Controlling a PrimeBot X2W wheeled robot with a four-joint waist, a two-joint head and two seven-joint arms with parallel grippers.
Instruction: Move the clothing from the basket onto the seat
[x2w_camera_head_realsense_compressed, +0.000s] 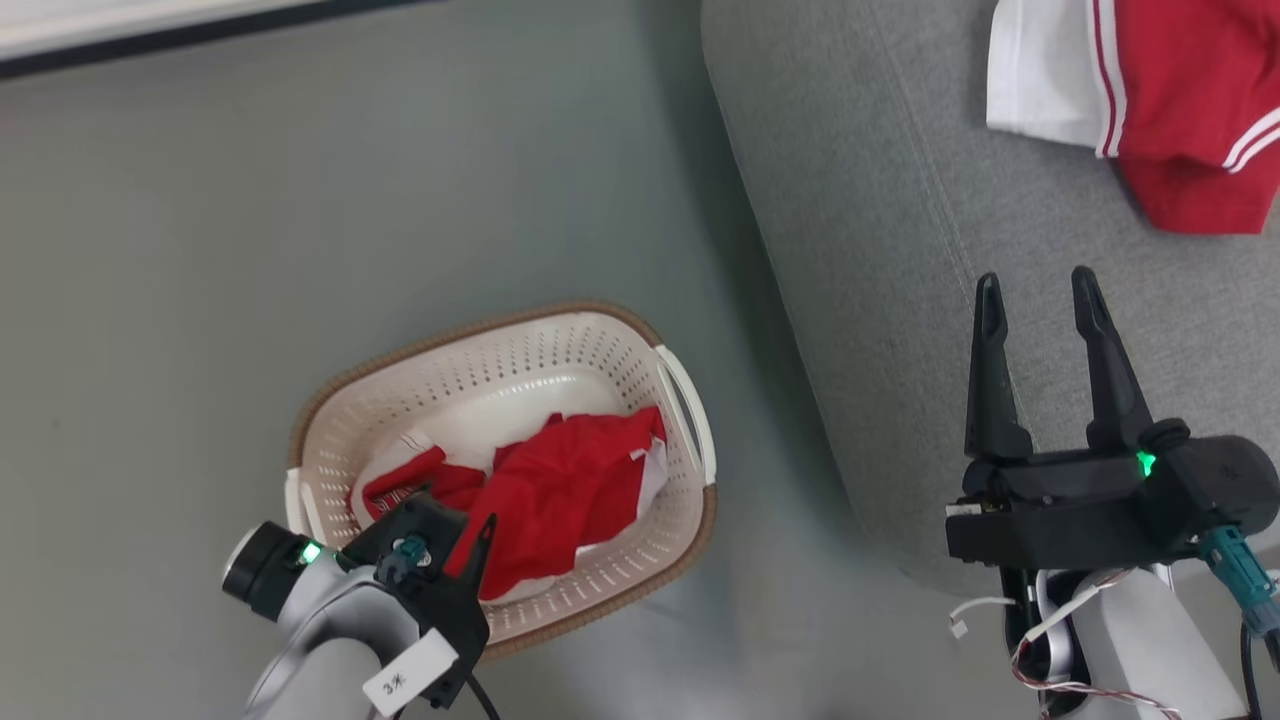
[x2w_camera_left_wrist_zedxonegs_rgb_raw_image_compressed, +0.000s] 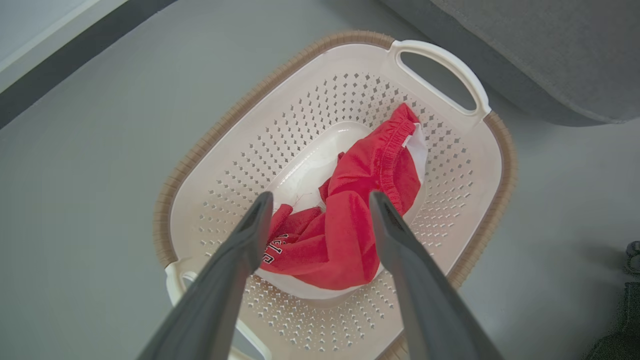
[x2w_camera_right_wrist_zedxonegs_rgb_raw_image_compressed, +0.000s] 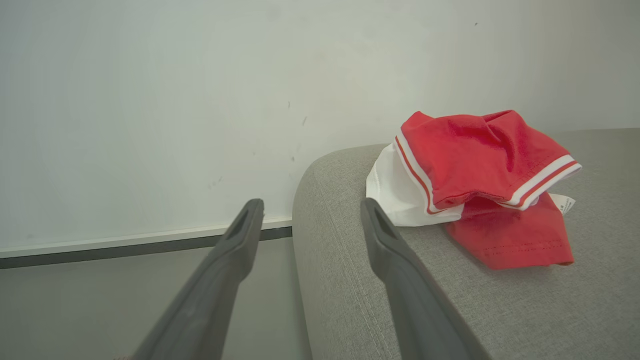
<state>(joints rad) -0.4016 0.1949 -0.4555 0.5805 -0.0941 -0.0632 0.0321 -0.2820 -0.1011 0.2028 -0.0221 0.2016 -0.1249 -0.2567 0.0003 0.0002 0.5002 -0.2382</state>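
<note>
left wrist view: left gripper open over red shorts bunched in basket. suggest descending onto the thick middle fold and closing deep for a full pinch. right gripper open, empty, above sofa, where red top lies.

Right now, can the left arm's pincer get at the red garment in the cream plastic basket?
Probably yes. The left pincer hangs open just above the crumpled red garment in the cream perforated plastic basket, and nothing covers the cloth or sits between it and the pincer.
</note>
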